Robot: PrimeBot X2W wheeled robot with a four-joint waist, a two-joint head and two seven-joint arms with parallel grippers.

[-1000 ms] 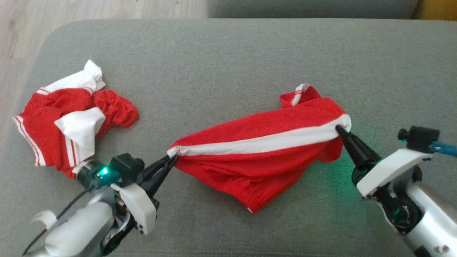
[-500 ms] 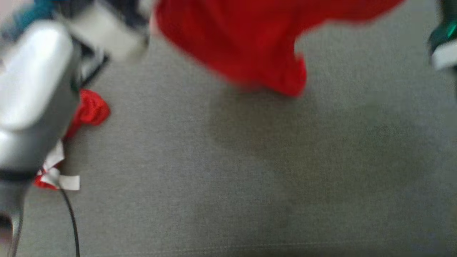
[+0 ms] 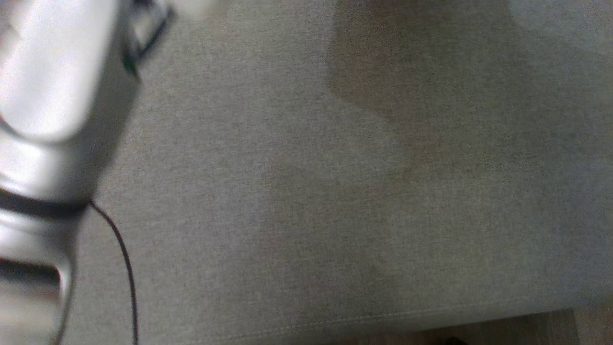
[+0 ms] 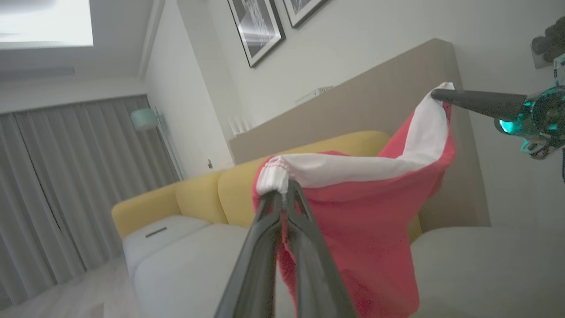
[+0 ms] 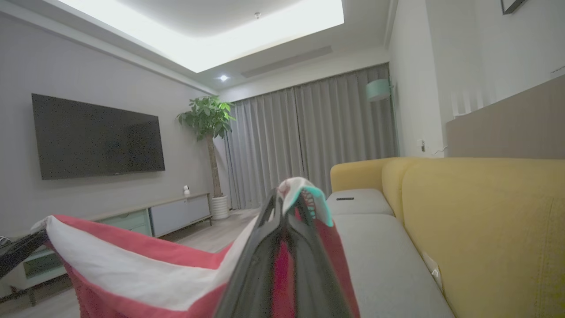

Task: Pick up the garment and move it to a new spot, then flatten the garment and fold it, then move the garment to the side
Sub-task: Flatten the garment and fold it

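Observation:
The garment is red with a white band and hangs in the air, stretched between both grippers. My left gripper is shut on one end of the white band. My right gripper pinches the other end at the upper right of the left wrist view. In the right wrist view, my right gripper is shut on a bunched white and red corner, and the garment sags to the left towards the left gripper's fingers. My pale left forearm shows blurred in the head view.
The grey cushion lies below, with a dim shadow on it and its front edge by a strip of floor. A thin black cable hangs from the forearm. A yellow sofa and a grey seat stand beyond.
The head camera has tilted down and the picture has shifted. The garment was stretched low over the cushion; both arms have lifted it, and it has left the head view at the top.

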